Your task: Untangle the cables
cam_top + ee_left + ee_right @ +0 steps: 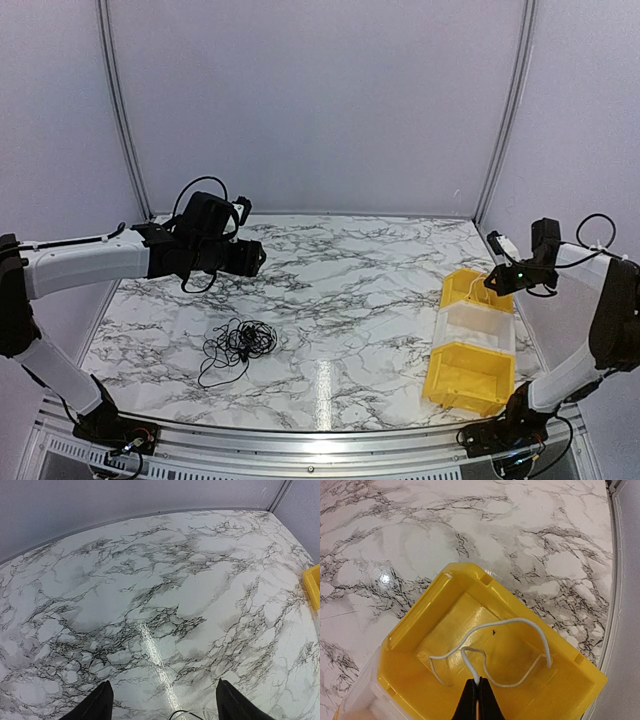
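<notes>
**Black tangle on the marble, white wire pinched over a yellow bin**

Top view: the left pincer (252, 257) hangs above the white, black-veined marble tabletop (360, 290). Its jaws are spread and empty. The tangled bundle of thin black cables (238, 345) lies on the table, apart from it on the side of the arm bases. The right pincer (490, 283) sits over the far yellow plastic bin (455, 292), which is followed by a translucent bin (478, 328) and a second yellow bin (465, 378).

Left wrist view: its dark fingers (95, 707) stand well apart, with a bit of black cable between them at the bottom edge.

Right wrist view: the jaws are clamped on a thin white cable (520, 621) that loops just ahead of the tips, inside the yellow bin.
</notes>
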You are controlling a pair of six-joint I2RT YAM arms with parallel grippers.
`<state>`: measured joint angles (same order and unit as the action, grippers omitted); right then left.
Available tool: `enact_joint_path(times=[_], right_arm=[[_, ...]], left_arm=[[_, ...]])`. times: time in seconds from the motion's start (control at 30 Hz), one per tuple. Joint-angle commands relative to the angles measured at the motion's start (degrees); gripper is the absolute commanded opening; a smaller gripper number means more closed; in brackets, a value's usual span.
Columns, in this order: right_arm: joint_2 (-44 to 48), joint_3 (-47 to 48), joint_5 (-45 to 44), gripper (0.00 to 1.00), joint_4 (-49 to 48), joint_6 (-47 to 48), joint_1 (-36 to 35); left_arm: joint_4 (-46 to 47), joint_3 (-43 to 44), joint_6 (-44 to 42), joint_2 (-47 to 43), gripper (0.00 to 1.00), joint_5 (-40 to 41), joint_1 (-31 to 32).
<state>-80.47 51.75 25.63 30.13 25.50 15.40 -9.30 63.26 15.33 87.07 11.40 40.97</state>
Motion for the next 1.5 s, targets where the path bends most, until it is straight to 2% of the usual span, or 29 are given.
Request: enact_joint_path(times=[0.0,0.2,0.4,0.73,0.87,1.0,1.07,1.2,1.33,1.47], right_arm=[[1.79,-1.33,-5.44,0.00,-1.24,0.97,0.42],[0.90,-1.70,-11.72,0.00,-1.97,0.63,0.33],[-0.52,-0.07,-10.46,0.00,-1.40,0.80,-0.77],[-3.30,1.61,-15.25,0.01,-0.71,1.57,-5.54],[-0.52,3.67,-15.21,0.09,2.46,1.89,-5.55],[3.51,7.21,-13.59,0.34,8.67,3.96,-5.55],[5.02,8.75,-12.40,0.42,11.75,5.19,-5.55],[7.71,10.89,-8.48,0.43,16.22,7.76,-5.63],[9.66,11.97,-8.63,0.42,15.87,8.67,-6.59],[10.45,11.97,-0.99,0.37,13.50,8.81,-8.47]], left_arm=[[-1.86,1.16,-0.27,0.70,0.73,-1.05,0.06],[-1.98,1.33,-0.20,0.89,0.74,-1.23,0.07],[-2.12,1.33,-0.21,1.04,0.74,-1.20,0.07],[-2.38,1.51,-0.35,1.53,0.74,-1.40,0.07],[-2.43,1.55,-1.08,1.60,0.74,-0.15,0.07],[-2.63,1.51,-2.30,1.57,0.74,1.85,0.07],[-2.89,1.55,-3.16,1.70,0.74,2.91,0.07],[-3.62,1.51,-4.41,1.46,0.75,5.48,0.07],[-6.48,2.98,-4.19,1.63,0.75,4.55,0.06],[-10.73,2.07,-0.20,0.47,0.71,1.77,-0.06]])
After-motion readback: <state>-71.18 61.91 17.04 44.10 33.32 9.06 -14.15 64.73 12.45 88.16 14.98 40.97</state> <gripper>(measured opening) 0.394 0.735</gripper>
